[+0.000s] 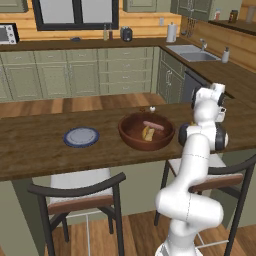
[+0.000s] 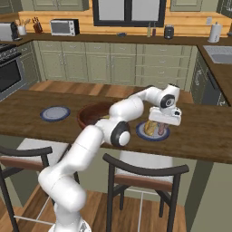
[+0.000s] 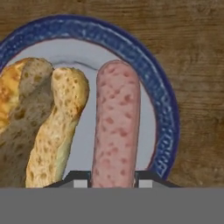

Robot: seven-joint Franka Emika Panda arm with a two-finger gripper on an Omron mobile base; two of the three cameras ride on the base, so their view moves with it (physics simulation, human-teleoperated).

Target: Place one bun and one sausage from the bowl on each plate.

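Observation:
My gripper point(image 3: 113, 181) hangs low over the right-hand plate point(image 3: 162, 103), shut on a pinkish sausage point(image 3: 116, 124) that lies flat on the plate. A golden bun point(image 3: 54, 131) lies on the same plate, just left of the sausage. From the right base view, the gripper point(image 2: 161, 128) points down at this plate point(image 2: 141, 133), to the right of the wooden bowl point(image 2: 89, 116). The bowl point(image 1: 146, 135) still holds a sausage point(image 1: 154, 125) and a bun point(image 1: 148, 133). The second plate point(image 1: 81, 136) lies bare to the bowl's left.
Everything rests on a long dark wooden counter point(image 1: 35, 150). Two chairs point(image 1: 80, 192) stand against its near edge. Cabinets, a sink point(image 1: 192, 52) and a window line the far walls.

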